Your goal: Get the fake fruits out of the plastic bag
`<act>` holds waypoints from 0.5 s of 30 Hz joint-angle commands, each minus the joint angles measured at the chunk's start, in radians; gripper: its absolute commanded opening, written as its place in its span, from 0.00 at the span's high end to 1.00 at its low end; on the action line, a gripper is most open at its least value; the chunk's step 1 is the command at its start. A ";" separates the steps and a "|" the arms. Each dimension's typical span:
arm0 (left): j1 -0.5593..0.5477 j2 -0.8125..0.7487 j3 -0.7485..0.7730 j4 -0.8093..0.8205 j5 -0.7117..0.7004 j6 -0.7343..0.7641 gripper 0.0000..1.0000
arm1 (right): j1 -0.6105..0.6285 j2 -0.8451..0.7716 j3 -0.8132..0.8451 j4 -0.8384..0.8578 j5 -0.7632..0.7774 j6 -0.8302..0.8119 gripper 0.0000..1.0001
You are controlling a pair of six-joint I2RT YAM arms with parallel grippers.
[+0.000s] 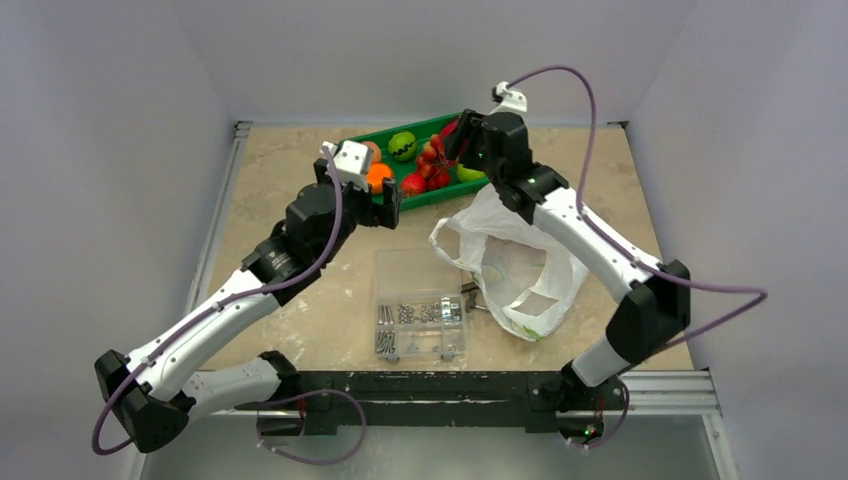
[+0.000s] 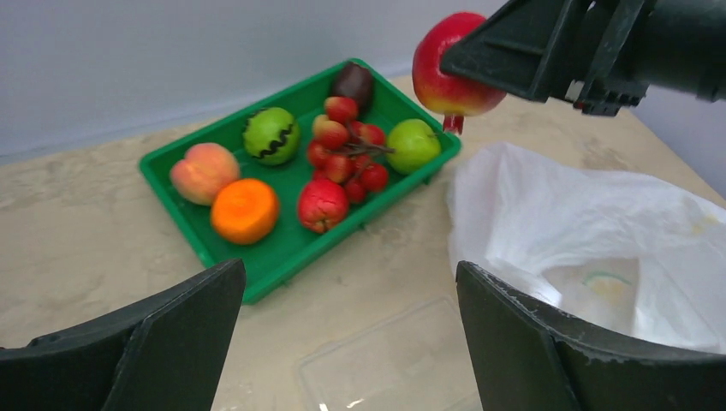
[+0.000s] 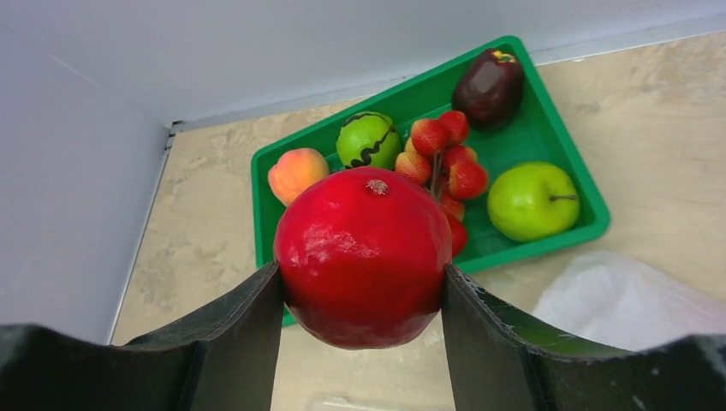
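On your left, the left gripper [image 2: 349, 287] hangs with its two black fingers spread wide and nothing between them. It sits just off the near-left rim of the shallow green plastic tray [image 1: 445, 195]. The tray lies at the table's 12 o'clock, close under the back wall, with its long axis running about 8 to 2 o'clock in the top view. At 9 o'clock of the tray you have bare beige stone-pattern tabletop [image 1: 280, 160] out to the left rail.

At 6 o'clock of the tray sits the clear rigid compartment box of screws [image 1: 420, 300].

In the tray, the bunch of small red-peach pieces [image 3: 445, 158] lies mid-tray. The yellow-green plastic apple [image 3: 532, 201] rests by the right end, stem pointing to 3 o'clock in the right wrist view.

The right gripper [image 3: 362, 287] is closed on a glossy round red plastic fruit [image 3: 364, 257]. Each of its fingers [image 3: 235, 342] presses one flank, at 9 and 3 o'clock. The fruit is lifted off the table, above the tray's right end in the top view. It is nearly as wide as it is long, and its small nub faces 12 o'clock, on the side towards the wrist camera.

On your right, the thin crinkly translucent white plastic bag [image 1: 525, 275] lies puffed open just beside the box at its 3 o'clock. Its length runs 11 to 5 o'clock, with a loop handle toward 10 o'clock. Whether anything is inside it cannot be told.
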State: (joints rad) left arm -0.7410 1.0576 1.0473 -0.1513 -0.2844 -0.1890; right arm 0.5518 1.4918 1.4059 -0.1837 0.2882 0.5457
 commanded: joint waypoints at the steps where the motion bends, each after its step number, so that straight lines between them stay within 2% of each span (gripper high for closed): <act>1: 0.023 -0.037 -0.029 0.067 -0.240 0.043 0.07 | 0.040 0.153 0.161 0.088 0.024 0.004 1.00; 10: 0.070 -0.046 -0.026 0.062 -0.228 0.030 0.09 | 0.111 0.535 0.451 0.069 0.078 0.013 0.99; 15: 0.078 -0.045 -0.025 0.063 -0.212 0.027 0.09 | 0.131 0.700 0.601 -0.002 0.148 0.003 0.94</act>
State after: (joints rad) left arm -0.6739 1.0279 1.0187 -0.1352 -0.4877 -0.1719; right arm 0.6659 2.1265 1.8843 -0.1459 0.3508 0.5568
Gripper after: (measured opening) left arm 0.915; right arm 0.568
